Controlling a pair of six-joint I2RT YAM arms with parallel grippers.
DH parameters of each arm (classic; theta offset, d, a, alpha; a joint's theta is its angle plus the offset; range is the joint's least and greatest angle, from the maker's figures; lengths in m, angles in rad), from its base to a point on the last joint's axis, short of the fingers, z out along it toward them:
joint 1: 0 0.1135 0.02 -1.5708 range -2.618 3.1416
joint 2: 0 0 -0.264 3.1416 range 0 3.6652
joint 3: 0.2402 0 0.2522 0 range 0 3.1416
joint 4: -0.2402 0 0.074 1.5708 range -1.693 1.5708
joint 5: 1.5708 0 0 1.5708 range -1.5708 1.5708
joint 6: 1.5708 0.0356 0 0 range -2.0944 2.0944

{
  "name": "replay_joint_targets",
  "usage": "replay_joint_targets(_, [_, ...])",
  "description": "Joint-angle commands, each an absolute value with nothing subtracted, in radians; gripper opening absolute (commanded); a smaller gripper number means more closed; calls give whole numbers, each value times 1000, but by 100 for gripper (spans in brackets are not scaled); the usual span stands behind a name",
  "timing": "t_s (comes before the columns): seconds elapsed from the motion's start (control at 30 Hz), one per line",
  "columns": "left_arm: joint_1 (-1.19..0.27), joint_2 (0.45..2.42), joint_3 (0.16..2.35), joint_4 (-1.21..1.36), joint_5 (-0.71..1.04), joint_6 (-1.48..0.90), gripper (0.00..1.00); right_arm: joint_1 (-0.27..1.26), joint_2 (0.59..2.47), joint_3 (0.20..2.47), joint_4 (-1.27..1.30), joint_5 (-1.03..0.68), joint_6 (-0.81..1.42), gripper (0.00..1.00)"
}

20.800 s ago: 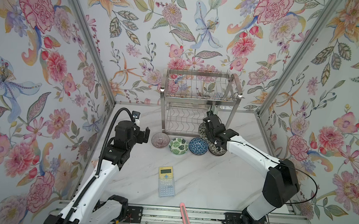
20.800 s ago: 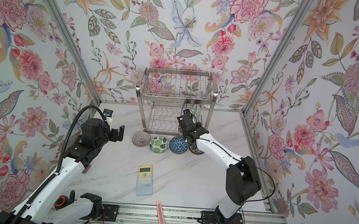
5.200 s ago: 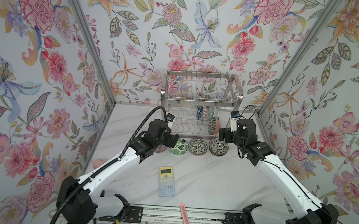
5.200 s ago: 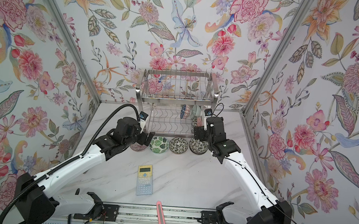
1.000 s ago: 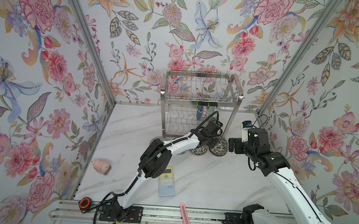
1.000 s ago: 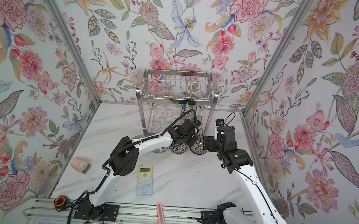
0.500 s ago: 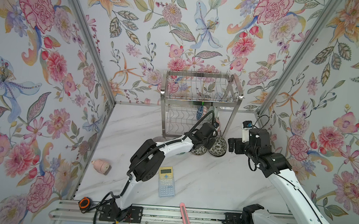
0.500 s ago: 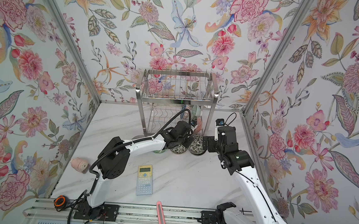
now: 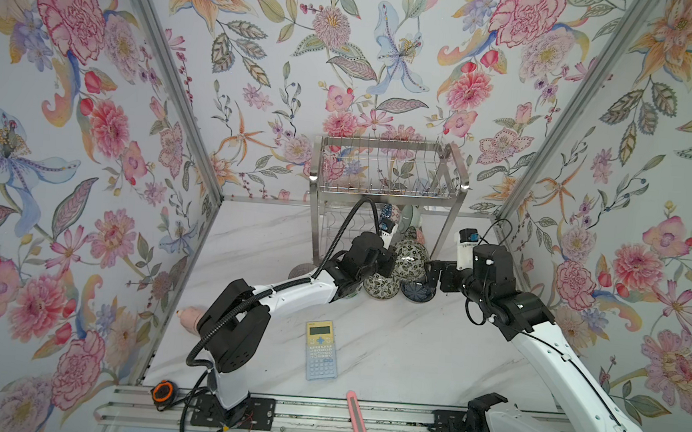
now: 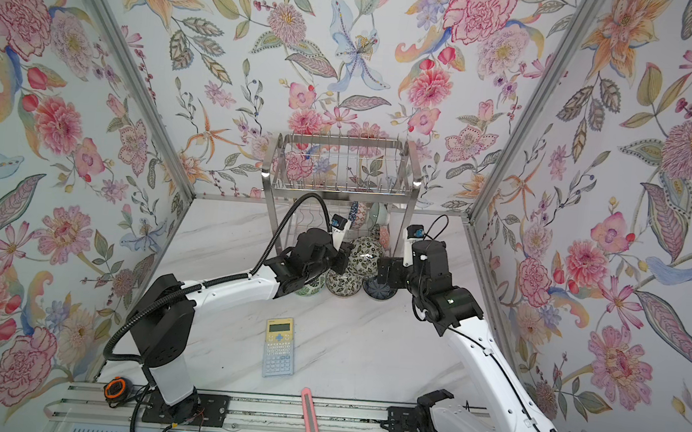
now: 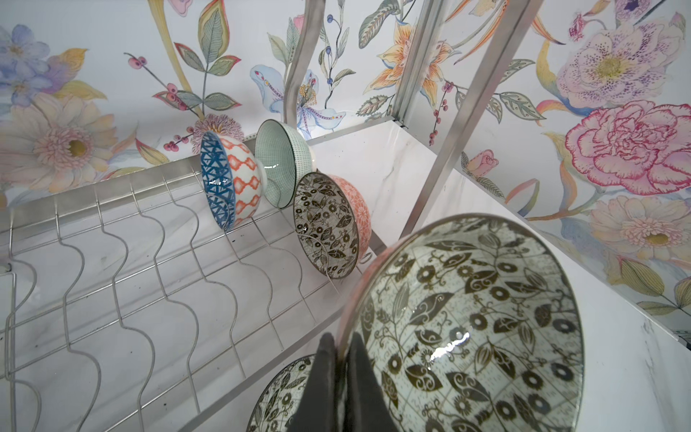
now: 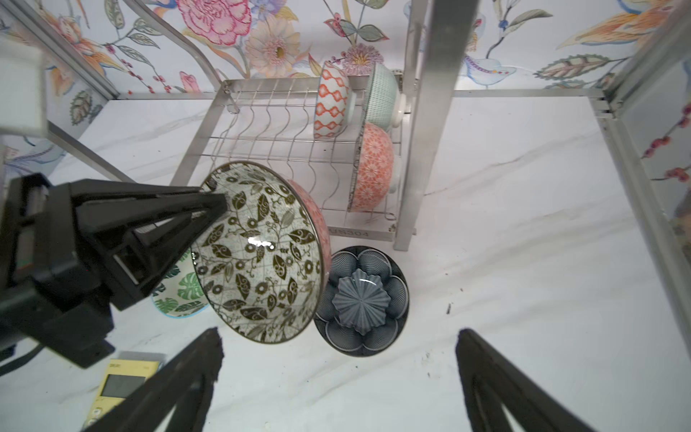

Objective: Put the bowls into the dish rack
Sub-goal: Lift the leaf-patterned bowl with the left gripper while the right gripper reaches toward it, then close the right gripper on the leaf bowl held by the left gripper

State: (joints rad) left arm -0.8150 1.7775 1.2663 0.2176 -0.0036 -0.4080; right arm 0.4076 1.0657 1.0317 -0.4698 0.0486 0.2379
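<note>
In front of the rack (image 9: 387,191), left gripper (image 11: 338,348) pinches the rim of a tilted floral bowl (image 11: 467,329) in the air; right gripper (image 12: 338,336) hovers beside it, fingers spread.

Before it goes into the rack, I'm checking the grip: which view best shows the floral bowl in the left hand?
The left wrist view: close up, the left hand pinches the floral bowl by its rim. The right wrist view shows the bowl tilted, with the grip farther off. In both top views it is small.
</note>
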Motion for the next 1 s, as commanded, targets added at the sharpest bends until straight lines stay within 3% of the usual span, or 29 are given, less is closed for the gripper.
replay_joint_targets(0.0, [-798,1703,1204,350,6,-469,0,451,1131,1016,-372,41,318,99])
replay_joint_targets(0.07, [-792,1683,1170,368,9,-479,0,471,1174,1023,-346,63,344,100])
replay_joint_targets(0.47, [-769,1598,1060,445,22,-502,0,531,1359,1060,-252,106,434,67])
replay_joint_targets(0.57, [-767,1593,1049,450,30,-500,0,540,1384,1064,-228,109,443,53])
replay_joint_targets(0.8, [-756,1577,1032,448,41,-497,0,556,1410,1100,-216,145,437,0])
replay_joint_targets(0.87, [-747,1571,1033,429,50,-485,0,559,1410,1108,-216,158,427,0])
replay_joint_targets(0.9, [-738,1571,1043,392,52,-473,4,559,1411,1115,-218,164,419,0])
replay_joint_targets(0.97, [-718,1516,1066,294,49,-434,52,559,1416,1133,-224,183,400,0])
